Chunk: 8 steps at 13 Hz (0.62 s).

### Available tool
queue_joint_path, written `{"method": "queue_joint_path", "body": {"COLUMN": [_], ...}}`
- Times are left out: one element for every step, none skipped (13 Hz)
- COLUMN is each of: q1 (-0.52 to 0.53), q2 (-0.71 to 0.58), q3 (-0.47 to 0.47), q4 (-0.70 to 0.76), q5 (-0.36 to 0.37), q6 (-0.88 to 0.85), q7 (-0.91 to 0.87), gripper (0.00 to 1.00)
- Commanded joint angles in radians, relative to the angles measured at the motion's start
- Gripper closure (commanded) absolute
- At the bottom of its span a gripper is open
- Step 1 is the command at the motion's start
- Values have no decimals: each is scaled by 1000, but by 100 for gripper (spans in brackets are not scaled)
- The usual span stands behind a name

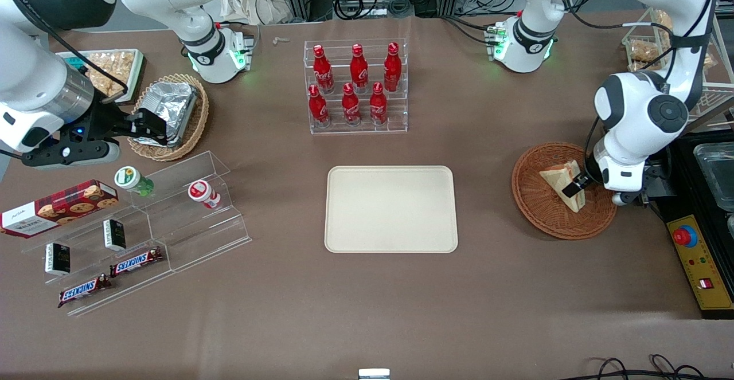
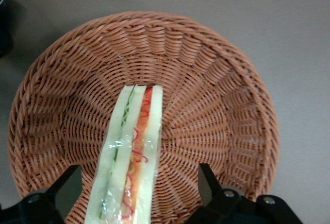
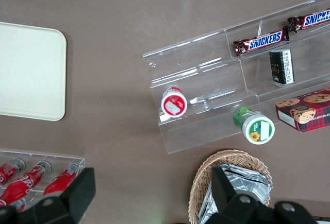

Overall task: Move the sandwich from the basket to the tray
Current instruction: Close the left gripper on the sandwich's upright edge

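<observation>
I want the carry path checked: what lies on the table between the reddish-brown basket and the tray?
Nothing: in the front view only bare brown tabletop separates the basket from the tray. The gripper is open, above the sandwich in the basket.

Brown table [image 1: 493, 288] carries tray [image 1: 391, 208]; basket [image 1: 539, 196]; bottle rack [image 1: 356, 122]; snack racks [image 1: 189, 225].

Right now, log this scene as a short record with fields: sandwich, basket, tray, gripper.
sandwich: wrapped wedge lying in the basket, filling stripe facing the wrist camera
basket: reddish-brown wicker, toward the working arm's end of the table
tray: cream, bare, mid-table, nearer the front camera than the bottle rack
gripper: left gripper open, fingers still above the sandwich in the basket
</observation>
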Motion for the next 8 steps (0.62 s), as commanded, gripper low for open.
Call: {"method": "queue_joint_path", "body": {"q1": [5, 5, 5, 5, 5, 5, 5, 5], "q2": [-20, -20, -15, -10, -9, -7, -3, 6], "q3": [-2, -2, -2, -2, -2, -2, -2, -2], "q4": [-64, -86, -106, -123, -138, -152, -157, -157], "q5": [-10, -10, -12, -12, -12, -12, -12, -12], "q6": [66, 97, 128, 155, 181, 197, 208, 211], "q7": [-17, -17, -17, -17, -17, -17, -17, -17], "gripper": [0, 0, 0, 0, 0, 0, 0, 0]}}
